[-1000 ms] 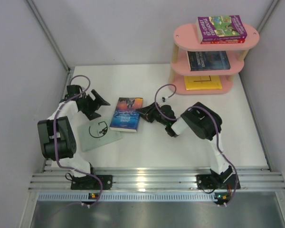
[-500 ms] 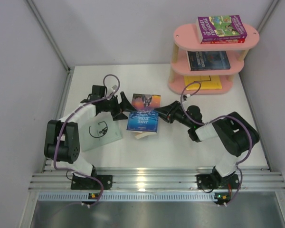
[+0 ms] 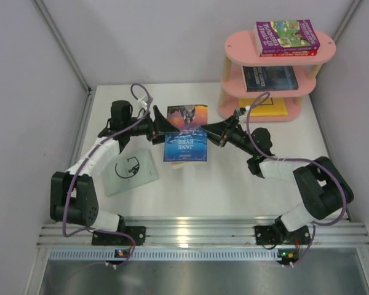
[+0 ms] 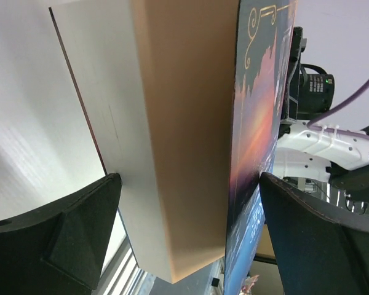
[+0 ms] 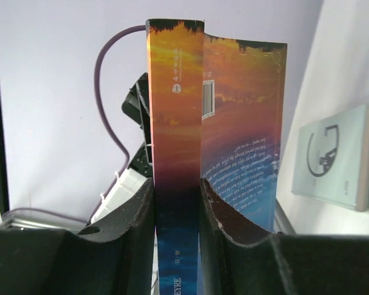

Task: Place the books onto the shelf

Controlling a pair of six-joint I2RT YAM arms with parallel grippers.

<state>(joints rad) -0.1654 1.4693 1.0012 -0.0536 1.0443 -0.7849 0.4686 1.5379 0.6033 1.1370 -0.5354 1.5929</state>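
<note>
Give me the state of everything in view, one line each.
Jane Eyre book: held by its spine.
right gripper: shut on the Jane Eyre book.
left gripper: open, straddling that book.
grey-green book: flat on the table.
pink shelf: upright, books on every tier.

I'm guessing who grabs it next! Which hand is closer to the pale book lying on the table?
Left. The left hand sits just beyond the pale book; the right hand is farther right, gripping the Jane Eyre book.

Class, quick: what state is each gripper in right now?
Left gripper: open, straddling the book.
Right gripper: closed on the book's spine.
</note>
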